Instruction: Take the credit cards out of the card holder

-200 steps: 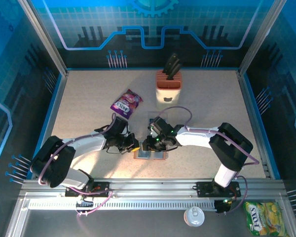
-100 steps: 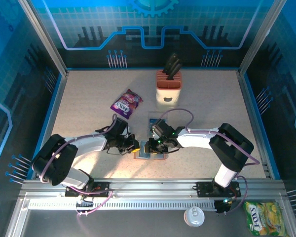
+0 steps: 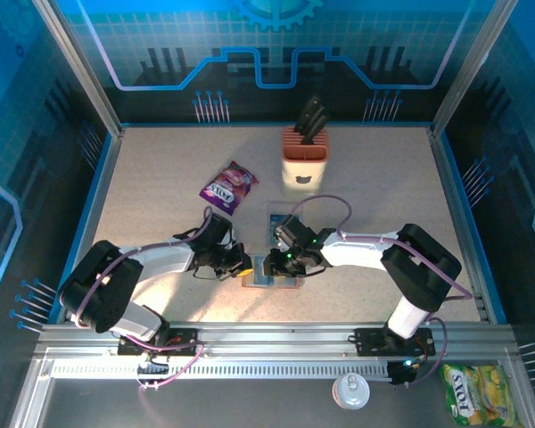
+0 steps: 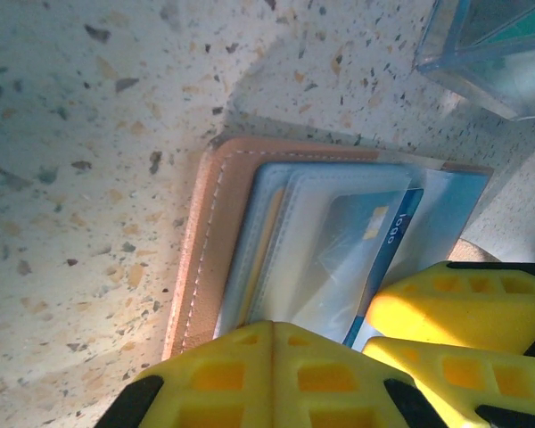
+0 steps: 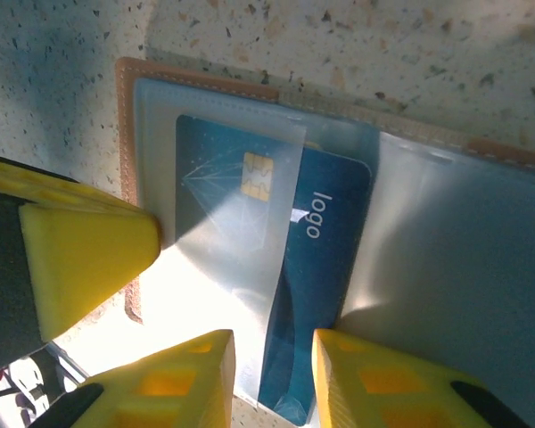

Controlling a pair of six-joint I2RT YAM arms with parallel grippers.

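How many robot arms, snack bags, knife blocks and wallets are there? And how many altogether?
Robot arms: 2, left arm and right arm
Snack bags: 2, purple bag and yellow-green bag
Knife blocks: 1, knife block
Wallets: 1, brown wallet
Total: 6

The card holder (image 4: 205,250) lies open on the speckled table (image 4: 89,134), its brown stitched rim to the left. One blue credit card (image 4: 357,241), with a chip and the word "logo", sits partly inside a clear pocket. The left gripper (image 4: 272,334) has its yellow fingers pressed together at the holder's near edge. At the right, the right gripper (image 4: 388,334) shows two fingers a little apart. A clear plastic box (image 4: 481,53) lies at the upper right.
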